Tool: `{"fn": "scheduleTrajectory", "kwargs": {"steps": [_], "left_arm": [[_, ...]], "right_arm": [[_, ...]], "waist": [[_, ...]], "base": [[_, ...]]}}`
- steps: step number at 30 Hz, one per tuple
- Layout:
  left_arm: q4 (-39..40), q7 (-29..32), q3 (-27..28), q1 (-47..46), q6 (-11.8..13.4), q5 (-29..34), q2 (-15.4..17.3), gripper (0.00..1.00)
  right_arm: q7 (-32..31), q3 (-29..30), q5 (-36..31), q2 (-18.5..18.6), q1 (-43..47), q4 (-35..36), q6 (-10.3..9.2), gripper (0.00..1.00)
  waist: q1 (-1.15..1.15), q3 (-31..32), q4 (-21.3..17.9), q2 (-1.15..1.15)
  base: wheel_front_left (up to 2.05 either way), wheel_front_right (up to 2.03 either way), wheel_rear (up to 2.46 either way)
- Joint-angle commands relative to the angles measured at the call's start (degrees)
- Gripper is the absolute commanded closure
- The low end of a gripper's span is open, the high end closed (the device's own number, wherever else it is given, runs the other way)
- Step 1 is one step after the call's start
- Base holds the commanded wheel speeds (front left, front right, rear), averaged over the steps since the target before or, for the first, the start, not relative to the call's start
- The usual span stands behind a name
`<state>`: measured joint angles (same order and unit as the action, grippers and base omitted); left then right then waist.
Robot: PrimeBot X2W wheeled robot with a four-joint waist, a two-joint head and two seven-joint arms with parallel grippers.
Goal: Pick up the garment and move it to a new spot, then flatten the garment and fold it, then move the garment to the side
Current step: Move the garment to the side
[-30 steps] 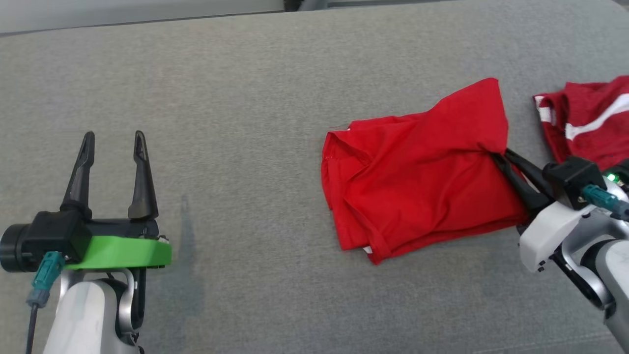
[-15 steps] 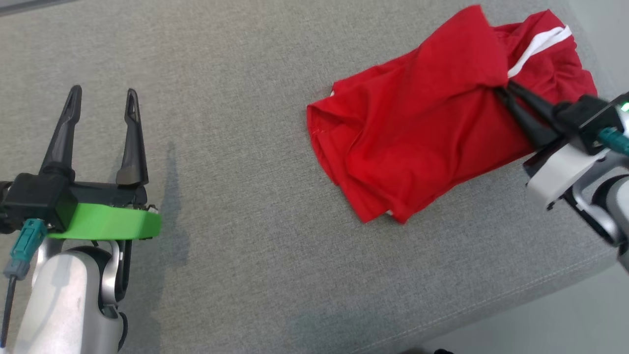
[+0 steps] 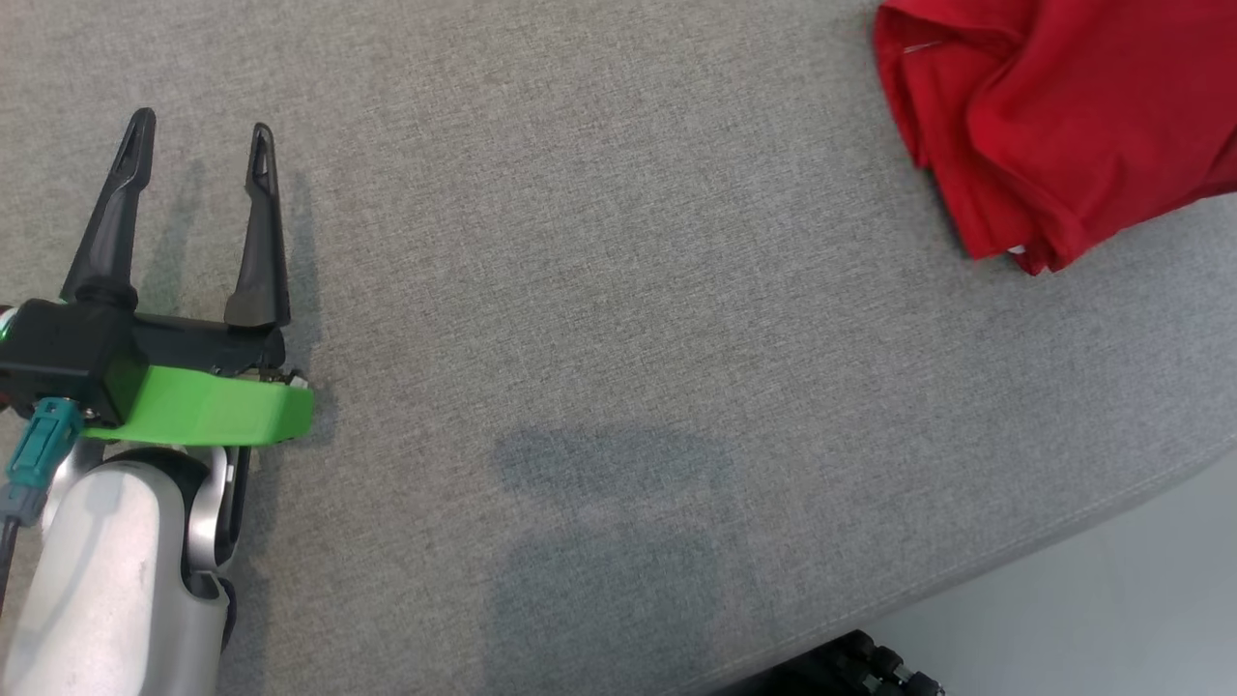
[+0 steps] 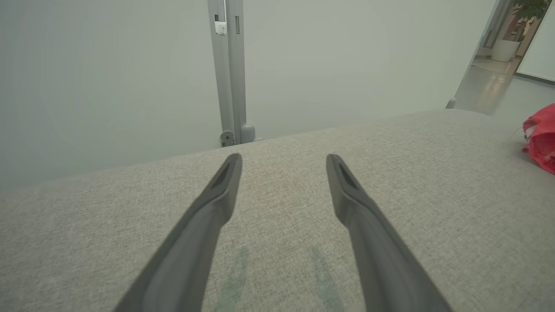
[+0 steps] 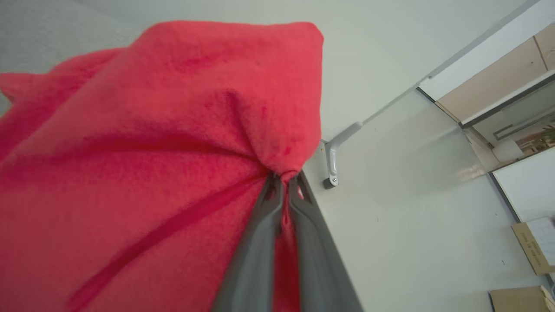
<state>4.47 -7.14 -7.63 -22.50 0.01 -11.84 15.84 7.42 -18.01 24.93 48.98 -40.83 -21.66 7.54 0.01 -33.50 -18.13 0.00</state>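
A red garment [image 3: 1063,116] sits bunched in loose folds toward the right end of a gray fabric cushion [image 3: 618,290], running out of the head view at the upper right corner; a small white tag peeks from its lower hem. The right gripper [image 5: 286,180], seen through its own wrist camera, has its two dark fingers pressed together on a gathered fold of the red cloth, which puckers at the tips and billows out to their left. Well apart from the garment, toward the cushion's left end, the left gripper [image 3: 200,124] hovers with its fingers spread wide and nothing between them, twin shadows falling on the fabric beneath. Beyond the cushion's rounded near edge lies pale floor [image 3: 1111,599]. In the left wrist view a gray post [image 4: 230,65] rises against the plain wall [image 4: 108,78] behind the cushion.
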Motion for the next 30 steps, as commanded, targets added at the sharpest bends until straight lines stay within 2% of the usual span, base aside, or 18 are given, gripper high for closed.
{"fn": "scheduleTrajectory", "kwargs": {"steps": [1,4,5,6,12,17,20,23,30], "left_arm": [[0.17,0.05,0.00,-1.00,-0.17,0.34,0.60,0.00],[0.08,0.13,-0.34,-1.34,-0.38,0.31,0.74,0.00],[0.03,0.13,-0.42,-1.42,-0.32,0.31,0.79,0.00],[-0.06,0.13,-0.53,-1.46,-0.32,0.31,0.81,0.00],[-0.72,-0.08,-1.02,-1.37,0.07,0.03,0.54,0.00],[-2.05,-1.09,-0.83,0.33,0.60,-0.69,0.23,0.00],[-2.84,-1.86,-0.45,1.58,1.16,-1.27,-0.19,0.00],[-3.69,-2.68,0.22,2.94,1.73,-1.90,-0.46,0.00],[-4.39,-3.68,1.26,7.04,3.27,-3.64,-1.50,0.00]], "right_arm": [[0.30,0.03,0.44,-0.55,-0.43,-1.32,-0.11,1.00],[1.04,-0.59,1.34,-2.96,-1.37,-6.60,-0.10,1.00],[1.46,-0.37,1.48,-3.72,-1.98,-8.66,-0.11,0.62],[1.67,-0.09,1.80,-4.64,-2.36,-10.67,-0.11,0.00],[4.80,2.97,2.74,-9.80,-3.16,-22.83,-0.11,0.00],[7.01,6.09,4.70,-12.57,-1.59,-25.11,-0.11,0.00],[7.68,8.25,4.77,-14.45,0.48,-22.80,-0.11,0.00],[7.81,10.73,3.34,-16.57,3.40,-17.58,-0.11,0.00],[7.82,18.46,-3.37,-25.24,13.97,0.15,-0.10,0.00]], "waist": [[-0.01,-1.10,0.75,0.00],[-0.01,-1.43,1.52,0.00],[-0.01,-1.45,1.65,0.00],[-0.01,-1.41,1.80,0.00],[-0.01,-0.14,2.72,0.00],[-0.01,2.52,2.66,0.00],[-0.01,4.90,2.69,0.00],[-0.01,7.36,2.89,0.00],[-0.01,13.10,4.88,0.00]], "base": [[0.00,0.00,0.00],[0.00,0.00,0.00],[0.00,0.00,0.00],[0.00,0.00,0.00],[0.00,0.00,0.00],[0.00,0.00,0.00],[0.00,0.00,0.00],[0.00,0.00,0.00],[0.00,0.00,0.00]]}}
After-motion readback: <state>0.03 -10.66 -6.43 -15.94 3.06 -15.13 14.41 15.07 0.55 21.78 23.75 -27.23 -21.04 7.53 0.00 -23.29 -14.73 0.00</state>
